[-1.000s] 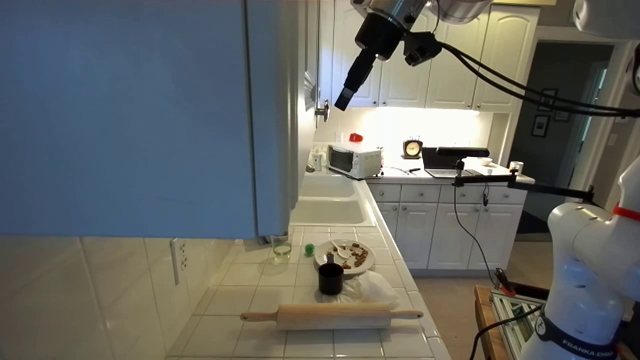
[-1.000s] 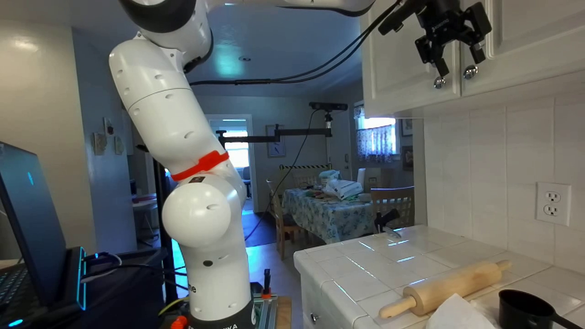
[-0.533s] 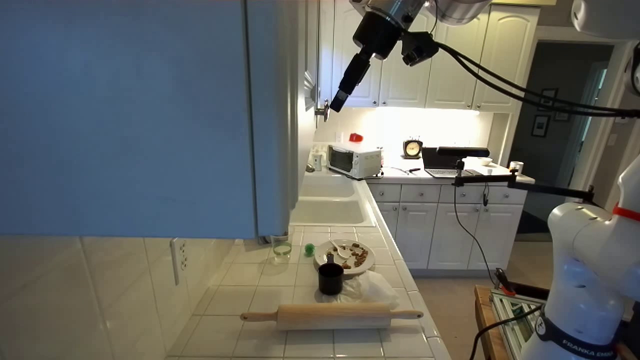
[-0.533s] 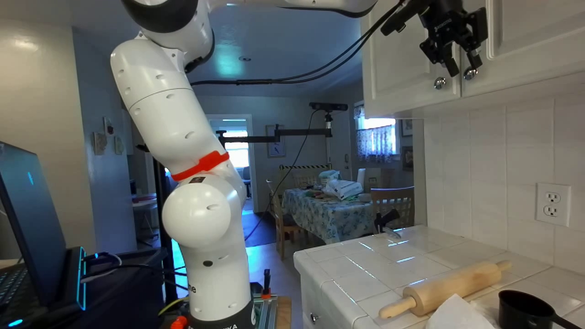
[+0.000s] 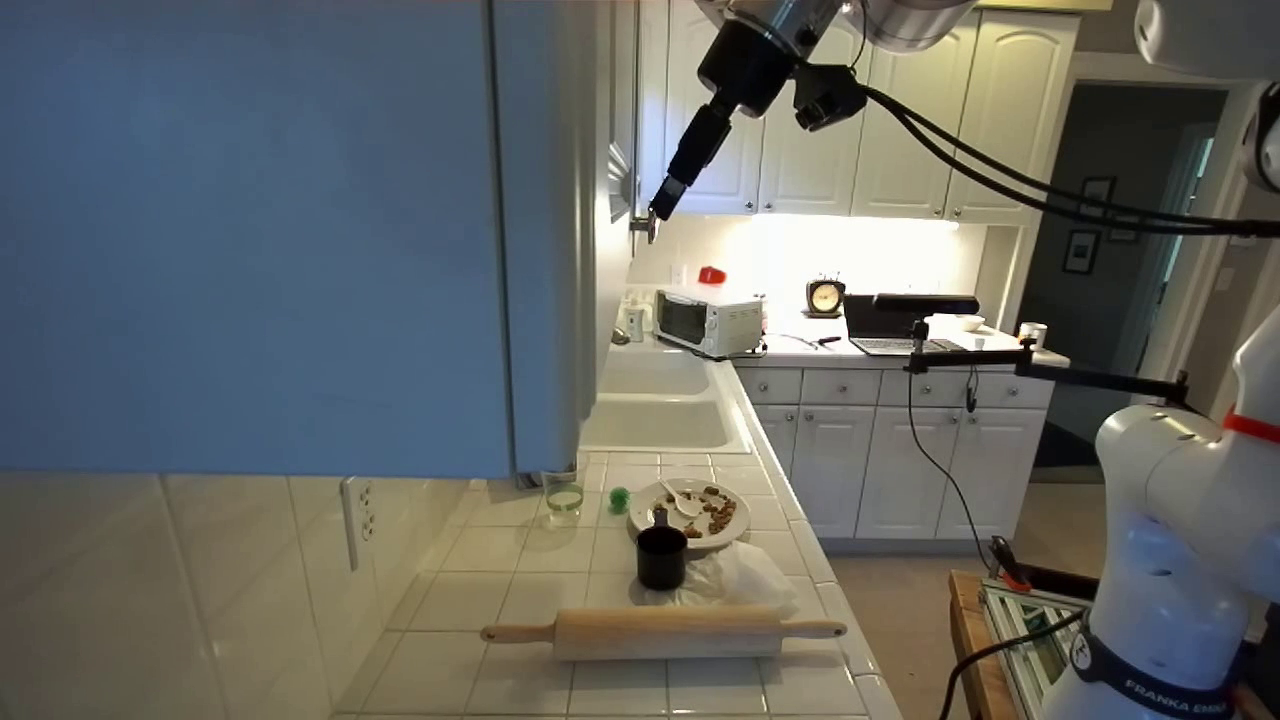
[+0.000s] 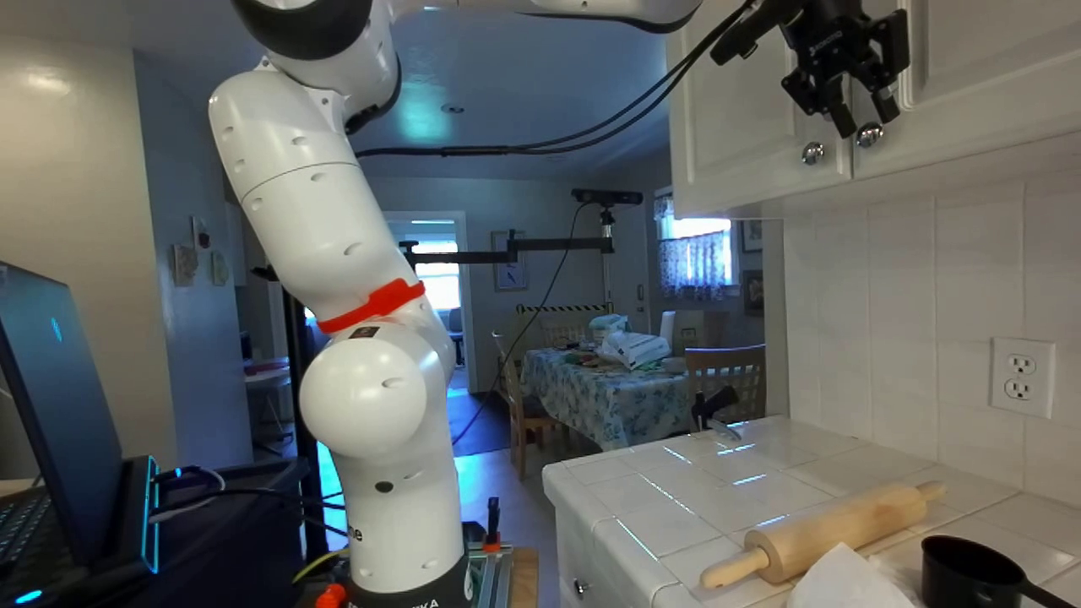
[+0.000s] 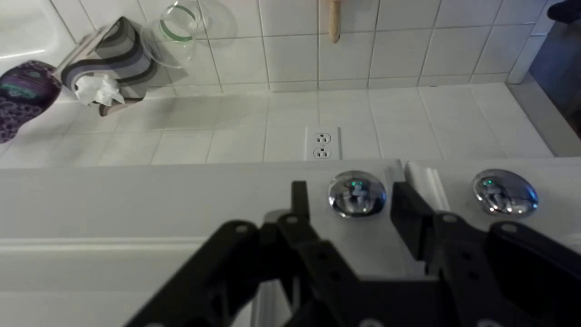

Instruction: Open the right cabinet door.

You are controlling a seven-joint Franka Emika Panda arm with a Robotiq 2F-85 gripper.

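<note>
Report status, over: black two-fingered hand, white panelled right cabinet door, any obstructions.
Hand open, jaws apart either side of round chrome knob in wrist view. Right cabinet door shut. Neighbouring round chrome knob close by, might crowd the hand.

In an exterior view, one right cabinet door and one left cabinet door made up a pair. Chrome knobs on this pair numbered two, one to each. A single gripper bore two fingers. Kitchen articles included one rolling pin, one black cup, one plate, one white spoon and one toaster oven. One sink contained two basins. Drawers numbered four in an exterior view, as did lower doors. The wrist view showed one tissue box and one wall outlet with two sockets.
</note>
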